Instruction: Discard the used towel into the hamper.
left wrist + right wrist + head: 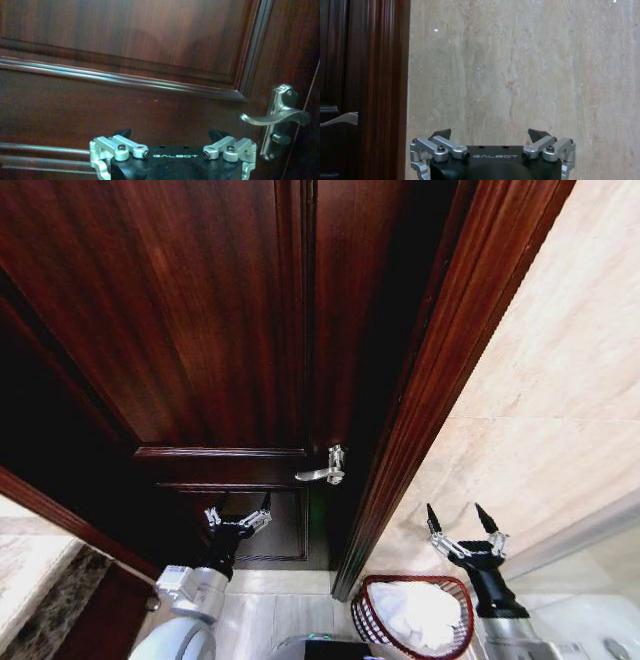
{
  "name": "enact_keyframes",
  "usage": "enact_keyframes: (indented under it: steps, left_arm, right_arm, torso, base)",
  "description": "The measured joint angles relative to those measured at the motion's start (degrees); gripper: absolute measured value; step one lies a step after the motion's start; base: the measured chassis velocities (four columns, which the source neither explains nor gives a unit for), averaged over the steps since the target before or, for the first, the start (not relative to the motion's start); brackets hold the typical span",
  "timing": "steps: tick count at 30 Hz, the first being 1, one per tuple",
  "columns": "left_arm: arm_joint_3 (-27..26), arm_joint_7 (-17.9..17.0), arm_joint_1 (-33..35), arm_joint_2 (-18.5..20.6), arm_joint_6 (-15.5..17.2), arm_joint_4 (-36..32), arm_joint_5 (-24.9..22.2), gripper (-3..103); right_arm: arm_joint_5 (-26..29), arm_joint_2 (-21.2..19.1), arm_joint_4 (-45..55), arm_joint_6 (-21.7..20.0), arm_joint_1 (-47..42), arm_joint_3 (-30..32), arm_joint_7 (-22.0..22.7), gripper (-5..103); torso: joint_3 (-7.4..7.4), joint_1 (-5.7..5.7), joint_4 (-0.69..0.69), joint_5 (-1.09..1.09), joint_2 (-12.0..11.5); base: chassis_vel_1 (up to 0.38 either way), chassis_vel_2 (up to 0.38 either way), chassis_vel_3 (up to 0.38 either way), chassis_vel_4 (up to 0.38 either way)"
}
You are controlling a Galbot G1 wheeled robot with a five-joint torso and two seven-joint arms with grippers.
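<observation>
The hamper [368, 605], a round reddish-brown slatted basket, stands on the floor by the door frame, low in the head view. A crumpled white towel [420, 616] lies inside it. My right gripper [462, 520] [490, 132] is raised beside and above the hamper, open and empty, facing the beige marble wall. My left gripper [240, 505] [170, 133] is held up in front of the dark wooden door, open with nothing between its fingers.
A dark wooden door [200, 330] with a silver lever handle [325, 471] [280, 116] stands close ahead. Its frame [440, 380] runs diagonally beside the marble wall [560, 380]. Pale floor tiles [270, 610] lie between the arms.
</observation>
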Motion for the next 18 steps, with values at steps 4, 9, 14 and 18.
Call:
enact_keyframes:
  steps: [4,9,14,18]
  left_arm:
    - [0.0,0.0,0.0,0.0,0.0,0.0,0.0,100]
    - [0.0,0.0,0.0,0.0,0.0,0.0,0.0,100]
    - [0.0,0.0,0.0,0.0,0.0,0.0,0.0,100]
    - [0.0,0.0,0.0,0.0,0.0,0.0,0.0,100]
  right_arm:
    - [0.0,0.0,-0.02,0.01,0.0,0.0,-0.01,100]
    - [-0.01,0.0,-0.04,0.03,0.01,0.0,-0.02,100]
    - [-0.02,0.0,-0.06,0.04,0.01,0.0,-0.03,100]
    - [-0.04,0.0,-0.08,0.05,0.01,-0.01,-0.05,100]
  torso:
    - [0.0,0.0,0.0,0.0,0.0]
    - [0.01,0.02,0.0,0.0,-0.01]
    - [0.0,0.02,0.0,0.0,-0.01]
    - [0.0,-0.01,0.0,0.02,0.0]
  base:
    - [0.0,0.0,0.0,0.0]
    - [0.014,-0.022,-0.025,0.013]
    - [0.09,-0.093,-0.09,0.09]
    - [0.153,-0.146,-0.154,0.146]
